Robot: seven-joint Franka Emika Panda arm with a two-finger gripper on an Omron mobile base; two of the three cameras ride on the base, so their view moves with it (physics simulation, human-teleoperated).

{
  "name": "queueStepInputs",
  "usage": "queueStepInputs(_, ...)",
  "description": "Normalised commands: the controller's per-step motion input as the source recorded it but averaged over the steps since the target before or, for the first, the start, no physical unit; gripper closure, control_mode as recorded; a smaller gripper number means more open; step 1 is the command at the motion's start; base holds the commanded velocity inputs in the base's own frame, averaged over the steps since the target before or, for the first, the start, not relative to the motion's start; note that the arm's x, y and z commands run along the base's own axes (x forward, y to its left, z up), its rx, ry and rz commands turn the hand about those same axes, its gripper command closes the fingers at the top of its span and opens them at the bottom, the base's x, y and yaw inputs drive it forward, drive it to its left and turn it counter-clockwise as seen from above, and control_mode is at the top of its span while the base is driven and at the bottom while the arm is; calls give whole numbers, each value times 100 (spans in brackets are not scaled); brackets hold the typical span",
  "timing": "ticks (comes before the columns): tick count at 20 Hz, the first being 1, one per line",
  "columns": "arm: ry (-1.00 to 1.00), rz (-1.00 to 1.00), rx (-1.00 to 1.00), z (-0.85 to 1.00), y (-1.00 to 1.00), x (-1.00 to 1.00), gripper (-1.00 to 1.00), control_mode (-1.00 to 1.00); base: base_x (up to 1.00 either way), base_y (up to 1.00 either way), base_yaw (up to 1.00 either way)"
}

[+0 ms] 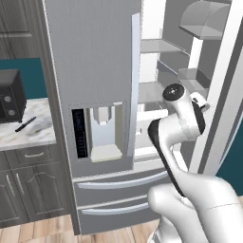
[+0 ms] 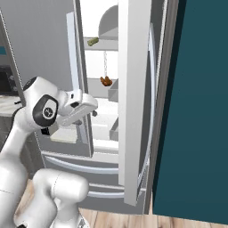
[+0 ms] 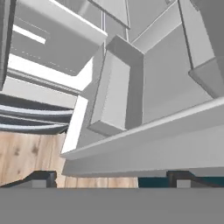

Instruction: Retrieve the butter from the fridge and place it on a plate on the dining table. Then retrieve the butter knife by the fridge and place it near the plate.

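Observation:
The fridge [image 1: 95, 71] stands with its left door shut and its right door [image 2: 133, 111] swung open. The butter [image 2: 92, 41], a small pale olive stick, lies on an upper shelf inside. My gripper [image 2: 92, 109] is outside, in front of the fridge at mid height, well below the butter, open with nothing between its fingers; its dark fingertips [image 3: 43, 178] stand wide apart in the hand view. The butter knife [image 1: 26, 124], thin and black, lies on the marbled counter left of the fridge. The plate and the dining table are out of view.
An orange-brown food item [image 2: 106, 81] sits on the middle shelf. Grey door bins [image 3: 118, 87] are close ahead of the hand. A black microwave [image 1: 9, 95] stands on the counter by the knife. A teal wall [image 2: 200, 111] is to the right, with wooden floor below.

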Motion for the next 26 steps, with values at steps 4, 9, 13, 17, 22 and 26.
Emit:
queueStepInputs(4, -33, -33, 50, 0, 57, 51, -100, -100, 0, 0, 0)
queueStepInputs(9, -25, -36, 64, 0, 30, 34, -100, -100, 0, 0, 0)
queueStepInputs(13, 1, -7, 47, 25, 3, -8, -100, -100, 0, 0, 0)
queueStepInputs(17, -5, 4, 26, 9, 7, -35, -100, -100, 0, 0, 0)
queueStepInputs(22, -13, 10, -12, 0, 46, -9, -100, -100, 0, 0, 0)
queueStepInputs(26, -9, 22, -12, 2, 18, 1, -100, -100, 0, 0, 0)
